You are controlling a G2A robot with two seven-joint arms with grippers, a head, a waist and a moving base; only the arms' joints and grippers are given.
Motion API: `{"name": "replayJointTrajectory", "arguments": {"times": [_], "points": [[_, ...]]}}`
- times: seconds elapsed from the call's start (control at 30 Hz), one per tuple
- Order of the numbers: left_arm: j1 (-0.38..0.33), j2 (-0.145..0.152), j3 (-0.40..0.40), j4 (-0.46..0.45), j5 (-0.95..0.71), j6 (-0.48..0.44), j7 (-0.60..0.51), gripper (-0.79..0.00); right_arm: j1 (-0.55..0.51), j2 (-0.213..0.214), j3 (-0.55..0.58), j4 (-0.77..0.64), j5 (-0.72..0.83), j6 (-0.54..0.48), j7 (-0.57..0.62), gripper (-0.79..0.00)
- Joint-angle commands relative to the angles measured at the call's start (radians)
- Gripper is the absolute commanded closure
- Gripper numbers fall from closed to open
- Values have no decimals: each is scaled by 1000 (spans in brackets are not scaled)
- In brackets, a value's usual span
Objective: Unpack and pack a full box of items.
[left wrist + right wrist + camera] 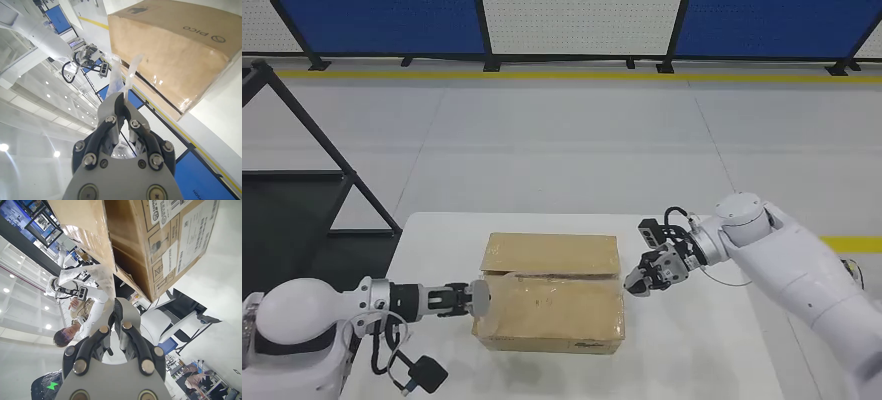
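Note:
A brown cardboard box (552, 310) lies in the middle of the white table (692, 340), its top flaps closed and glossy with clear tape. At the box's left end, my left gripper (474, 297) is shut on a loose strip of clear tape (133, 68) that runs from the box (170, 47) to its tips (122, 102). My right gripper (634, 284) sits at the right end, level with the seam. In the right wrist view it (115, 303) is shut where a peeled tape strip (90, 273) comes down off the box's edge (151, 237).
The table has bare room to the right of the box and a narrow margin in front of it. A black metal frame (302, 150) stands off the table's left side. A small black device on a cable (422, 375) hangs under the left arm.

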Motion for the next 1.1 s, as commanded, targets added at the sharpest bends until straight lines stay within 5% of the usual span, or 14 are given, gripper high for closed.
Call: {"name": "replayJointTrajectory", "arguments": {"times": [0.0, 0.63, 1.07], "points": [[-1, 3, 6, 3, -4, -1, 1, 0, 1, -8, 0, 6, -1, 0, 0, 0], [-18, 17, 27, 39, -42, -37, -19, 0, 10, -75, 0, 103, -36, -3, 0, 0], [-22, -54, -32, 31, -42, -57, 8, 0, 20, -33, 0, 48, 101, -138, 0, 0]]}}
